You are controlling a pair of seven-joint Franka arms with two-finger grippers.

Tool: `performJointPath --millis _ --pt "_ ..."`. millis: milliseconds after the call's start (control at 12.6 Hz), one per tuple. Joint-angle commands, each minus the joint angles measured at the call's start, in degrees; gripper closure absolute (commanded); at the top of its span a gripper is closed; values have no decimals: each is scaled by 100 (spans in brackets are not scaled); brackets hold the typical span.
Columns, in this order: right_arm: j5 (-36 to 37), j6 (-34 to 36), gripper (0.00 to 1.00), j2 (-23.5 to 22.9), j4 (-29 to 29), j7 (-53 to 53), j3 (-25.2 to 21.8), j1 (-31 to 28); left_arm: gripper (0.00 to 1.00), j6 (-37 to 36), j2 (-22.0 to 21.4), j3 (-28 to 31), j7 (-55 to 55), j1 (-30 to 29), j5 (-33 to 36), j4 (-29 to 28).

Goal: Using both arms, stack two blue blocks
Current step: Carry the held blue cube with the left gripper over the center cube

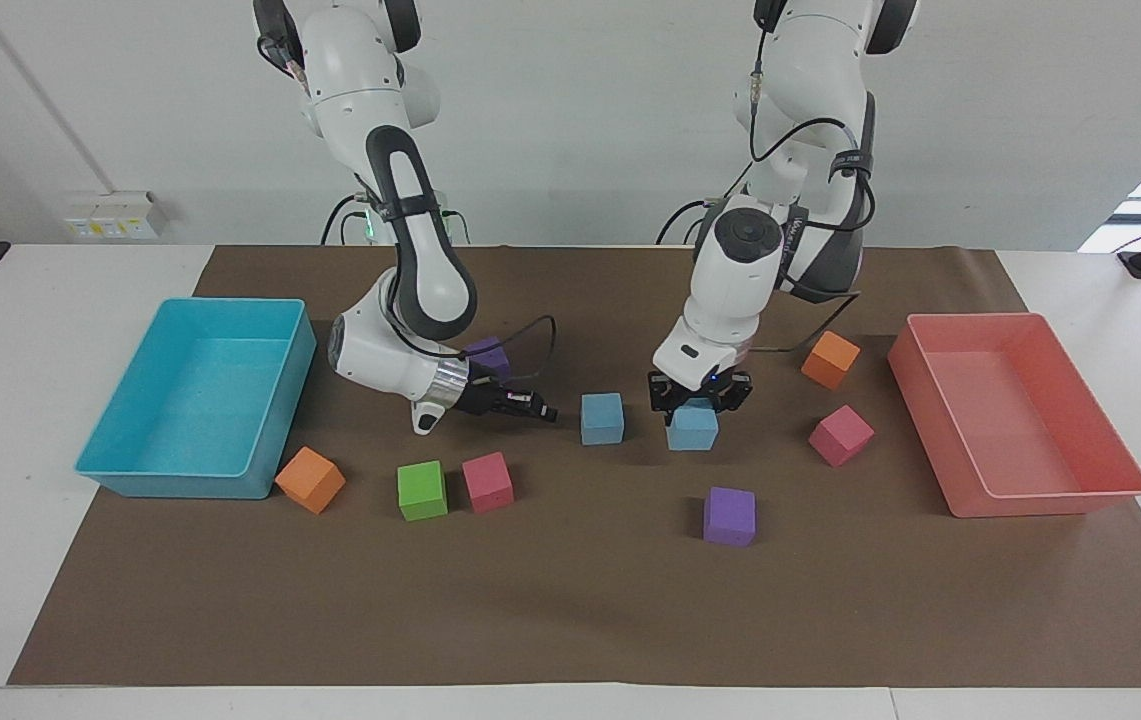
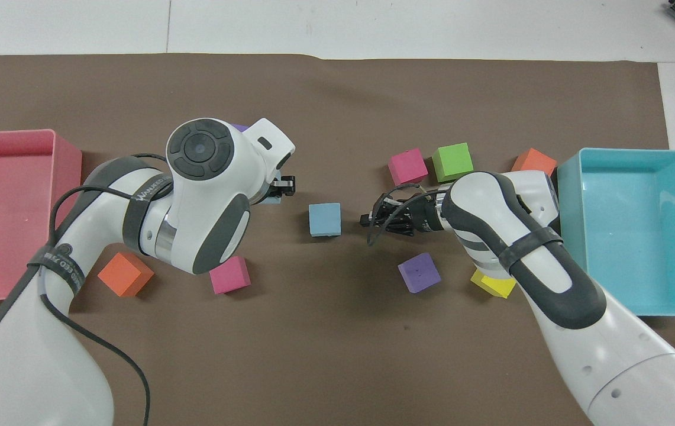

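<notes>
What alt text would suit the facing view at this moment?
The left claw holds one blue block beside the other blue block at mid-table. The right claw, shut and empty, hangs low next to that resting block.

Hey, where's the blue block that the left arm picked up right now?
The held blue block is in the left pincer, beside the other blue block at mid-table, toward the left arm's end.
</notes>
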State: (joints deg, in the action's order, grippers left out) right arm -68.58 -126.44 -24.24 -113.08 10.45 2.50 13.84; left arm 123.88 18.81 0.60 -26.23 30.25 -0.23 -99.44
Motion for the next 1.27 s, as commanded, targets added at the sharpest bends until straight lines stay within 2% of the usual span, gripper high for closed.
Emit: performJointPath --millis 0,316,1186 --pt "-208 -109 100 24 -91 247 49 -48 91 -163 132 81 -251 383 84 223" --pt "-208 -118 100 24 -91 247 49 -48 89 -84 264 81 -680 727 23 276" --pt "-208 -109 100 24 -91 247 49 -48 89 22 466 -51 -1025 895 -12 364"
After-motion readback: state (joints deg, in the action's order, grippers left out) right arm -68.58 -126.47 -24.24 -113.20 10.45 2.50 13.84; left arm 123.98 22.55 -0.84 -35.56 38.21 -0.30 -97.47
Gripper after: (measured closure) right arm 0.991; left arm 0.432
